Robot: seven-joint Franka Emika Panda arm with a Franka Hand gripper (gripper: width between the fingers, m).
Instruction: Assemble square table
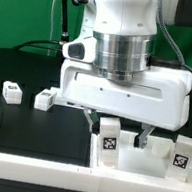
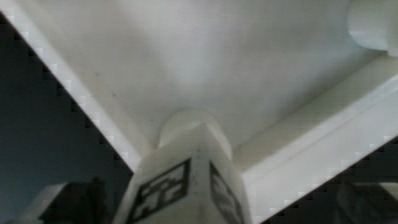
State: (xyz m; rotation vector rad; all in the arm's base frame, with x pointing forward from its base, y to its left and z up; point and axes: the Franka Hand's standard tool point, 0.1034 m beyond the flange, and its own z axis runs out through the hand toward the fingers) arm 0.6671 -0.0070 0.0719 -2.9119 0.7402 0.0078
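Note:
The square table top [image 1: 145,165] lies at the exterior view's lower right, a white tray with a raised rim. A tagged white leg [image 1: 108,139] stands upright in it, and another tagged leg [image 1: 182,157] stands at its front right corner. My gripper [image 1: 118,133] hangs low over the top, open, its fingers on either side of the first leg and apart from it. In the wrist view that leg [image 2: 182,170] rises from the top's white floor [image 2: 214,70] between the open fingers of the gripper [image 2: 205,215].
Two loose tagged legs [image 1: 11,92] [image 1: 45,100] lie on the black table at the exterior view's left. A low white border wall [image 1: 32,162] runs along the front and left edge. The arm's bulky body covers the middle of the scene.

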